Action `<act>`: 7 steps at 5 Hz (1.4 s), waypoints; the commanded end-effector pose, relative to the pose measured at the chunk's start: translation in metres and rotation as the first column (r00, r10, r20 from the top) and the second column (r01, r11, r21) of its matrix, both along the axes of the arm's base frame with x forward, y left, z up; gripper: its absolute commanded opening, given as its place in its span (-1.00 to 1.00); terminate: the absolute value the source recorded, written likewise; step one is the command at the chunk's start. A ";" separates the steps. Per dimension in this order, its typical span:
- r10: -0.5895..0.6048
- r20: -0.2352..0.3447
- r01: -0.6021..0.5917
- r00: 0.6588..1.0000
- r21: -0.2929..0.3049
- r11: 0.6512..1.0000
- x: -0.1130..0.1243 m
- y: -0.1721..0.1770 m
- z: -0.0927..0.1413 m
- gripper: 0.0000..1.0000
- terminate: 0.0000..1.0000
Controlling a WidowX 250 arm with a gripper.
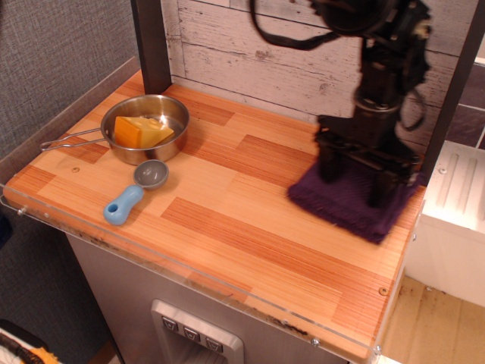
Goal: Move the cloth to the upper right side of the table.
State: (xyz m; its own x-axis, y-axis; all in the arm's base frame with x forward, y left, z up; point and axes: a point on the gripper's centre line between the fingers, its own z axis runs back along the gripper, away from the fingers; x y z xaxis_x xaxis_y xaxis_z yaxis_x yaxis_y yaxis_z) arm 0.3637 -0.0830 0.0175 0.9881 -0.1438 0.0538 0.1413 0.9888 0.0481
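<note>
The cloth (342,206), a dark purple folded towel, lies near the right edge of the wood-strip table (227,220), about halfway back. My black gripper (353,180) comes down on it from above. Its two fingers (330,165) are wide open and press on the top of the towel. The picture of the arm and the cloth is blurred by motion. The gripper hides the far part of the cloth.
A steel pan (145,127) holding an orange wedge (140,132) stands at the back left. A blue-handled scoop (133,192) lies in front of it. A white plank wall (265,53) and a dark post (151,45) close the back. The table's right edge drops off beside the cloth.
</note>
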 end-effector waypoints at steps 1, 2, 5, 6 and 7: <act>-0.016 0.202 0.047 0.979 -0.149 0.988 0.020 -0.008 0.092 1.00 -1.00; -0.045 0.211 0.078 0.976 -0.152 0.985 -0.001 -0.005 0.113 1.00 -1.00; -0.022 0.109 0.023 0.994 -0.009 1.000 -0.096 0.052 0.110 1.00 -1.00; 0.009 0.103 -0.008 0.995 -0.006 1.000 -0.094 0.073 0.108 1.00 -1.00; 0.015 0.100 -0.014 0.995 -0.002 1.000 -0.093 0.080 0.105 1.00 -1.00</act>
